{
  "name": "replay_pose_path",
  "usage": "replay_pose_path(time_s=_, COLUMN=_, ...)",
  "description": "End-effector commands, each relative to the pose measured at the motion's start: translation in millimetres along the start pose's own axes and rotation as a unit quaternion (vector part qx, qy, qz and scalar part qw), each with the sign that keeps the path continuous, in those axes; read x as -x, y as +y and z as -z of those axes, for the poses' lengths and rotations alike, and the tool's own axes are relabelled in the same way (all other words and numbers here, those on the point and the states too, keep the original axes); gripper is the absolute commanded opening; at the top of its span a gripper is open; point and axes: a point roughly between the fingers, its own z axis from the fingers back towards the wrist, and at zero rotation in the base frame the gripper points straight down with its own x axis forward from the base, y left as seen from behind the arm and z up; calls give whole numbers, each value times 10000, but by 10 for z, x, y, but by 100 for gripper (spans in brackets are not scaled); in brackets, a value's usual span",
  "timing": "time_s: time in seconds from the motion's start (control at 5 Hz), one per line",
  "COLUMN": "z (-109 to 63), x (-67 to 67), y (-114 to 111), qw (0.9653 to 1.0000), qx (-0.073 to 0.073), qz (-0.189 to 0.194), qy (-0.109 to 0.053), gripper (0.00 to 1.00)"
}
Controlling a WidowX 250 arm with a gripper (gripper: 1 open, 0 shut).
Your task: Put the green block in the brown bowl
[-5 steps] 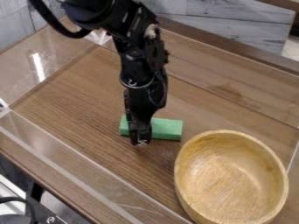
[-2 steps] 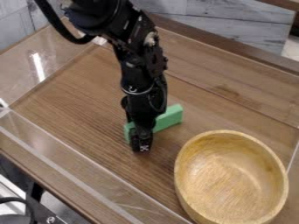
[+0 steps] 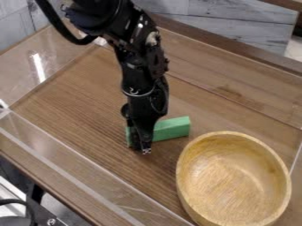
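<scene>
Camera view: my black, cable-draped gripper [image 3: 143, 141] is down at the wooden tabletop [image 3: 71, 106], right at the flat, matte, bright green rectangular block [image 3: 174, 129]. The block lies on the wood beside the wide, round, light tan wooden bowl [image 3: 232, 181], near its rim but not in it. One end of the block disappears behind my fingers; the other end sticks out toward the bowl's side of the table.

My fingers are closed together. Whether the block is pinched between them, I cannot tell, since my own dark fingers hide the place where they meet it. The block looks to be resting on the table, and I see no gap beneath it.

I judge the step in hand to be the grasp, with the carry and the release into the bowl both to be done. What comes next is a small, slow lift straight up, to learn whether the block comes with me. If it does, I should raise it well above the bowl's rim before moving across, then lower it over the hollow and let go. If it stays behind, I should open, line my fingers up across its narrow side and close again. The likely trouble is a hold too near one end, which could let the block swivel or slip.
</scene>
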Motion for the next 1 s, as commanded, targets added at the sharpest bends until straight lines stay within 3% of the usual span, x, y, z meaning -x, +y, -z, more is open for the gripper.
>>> replay_pose_path(time_s=0.0, z=-86, x=-15, y=-3, qw=9999, qx=36, qz=-144, qy=-40, gripper=0)
replay_pose_path(time_s=0.4, z=-157, x=40, y=-113, qw=9980, qx=391, qz=-497, qy=82, gripper=0)
replay_pose_path(time_s=0.8, z=-302, x=107, y=-197, qw=9923, qx=747, qz=-971, qy=162, gripper=0)
